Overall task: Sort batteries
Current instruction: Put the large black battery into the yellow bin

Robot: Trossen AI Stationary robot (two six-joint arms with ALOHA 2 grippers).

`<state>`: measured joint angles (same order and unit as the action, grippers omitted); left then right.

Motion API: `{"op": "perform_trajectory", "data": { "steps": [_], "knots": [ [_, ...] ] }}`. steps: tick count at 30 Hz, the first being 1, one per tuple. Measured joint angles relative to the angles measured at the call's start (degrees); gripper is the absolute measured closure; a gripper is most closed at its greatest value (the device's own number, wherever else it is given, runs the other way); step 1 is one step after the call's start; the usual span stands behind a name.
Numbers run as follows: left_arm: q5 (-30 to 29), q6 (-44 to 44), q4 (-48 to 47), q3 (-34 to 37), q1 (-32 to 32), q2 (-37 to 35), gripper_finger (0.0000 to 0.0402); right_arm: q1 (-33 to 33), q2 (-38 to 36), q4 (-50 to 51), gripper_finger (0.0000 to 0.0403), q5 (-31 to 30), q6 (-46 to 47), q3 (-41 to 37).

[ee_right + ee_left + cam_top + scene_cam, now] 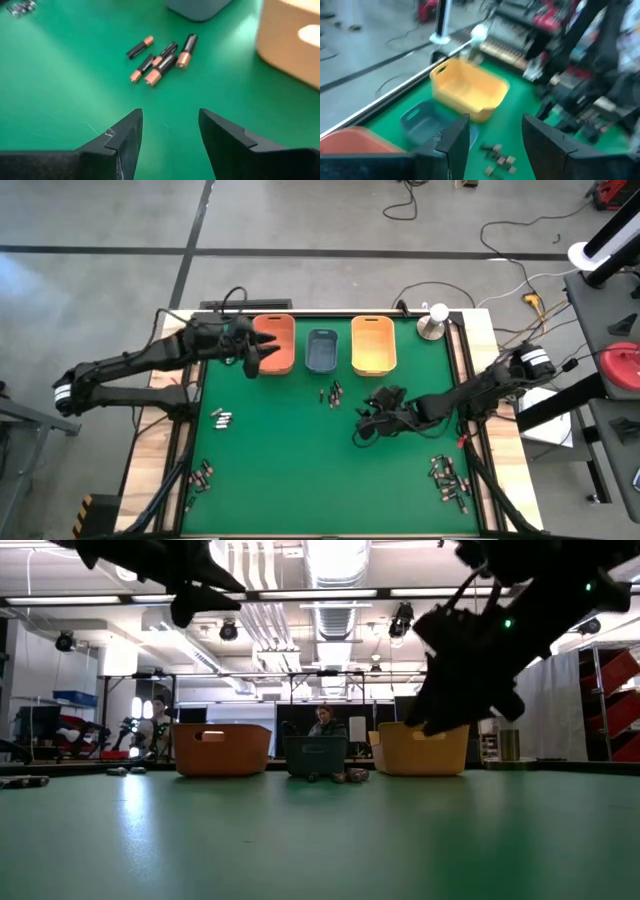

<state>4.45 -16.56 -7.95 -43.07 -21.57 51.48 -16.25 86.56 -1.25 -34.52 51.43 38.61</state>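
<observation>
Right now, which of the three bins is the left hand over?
The orange bin, the leftmost of the row: the left hand is at its left edge, away from the blue-grey bin and the yellow-orange bin.

a workshop room with a grey concrete floor (300, 220) crossed by dark seams, with loose cables (505, 245) trailing over it. a green mat (300, 470) covers a table edged in pale wood (485, 330). overhead, white ducts (335, 565) and pipes run along the ceiling, with bright light strips and dark spotlights (228, 631). red shelving (612, 700) stands at the far right. two people (325, 721) sit at the back of the room.
</observation>
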Motion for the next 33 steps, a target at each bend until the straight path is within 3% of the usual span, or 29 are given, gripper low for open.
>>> {"op": "perform_trajectory", "data": {
  "steps": [6,11,25,33],
  "knots": [
    [0.07,-1.86,9.89,1.43,-0.08,2.32,0.0243,1.31,7.22,-2.43,0.0213,0.00,-1.25,2.26],
    [0.97,-1.81,6.37,0.55,0.02,3.21,0.0243,1.62,10.96,-3.96,0.0222,-1.41,2.49,4.91],
    [-1.87,-1.92,5.94,3.13,0.02,2.98,0.0243,4.16,22.38,-23.69,0.0199,-17.92,-2.64,5.03],
    [-0.75,2.53,4.01,3.04,0.25,2.78,0.0243,7.23,25.30,-27.86,0.0204,-17.54,-1.61,5.05]
  ]
}}
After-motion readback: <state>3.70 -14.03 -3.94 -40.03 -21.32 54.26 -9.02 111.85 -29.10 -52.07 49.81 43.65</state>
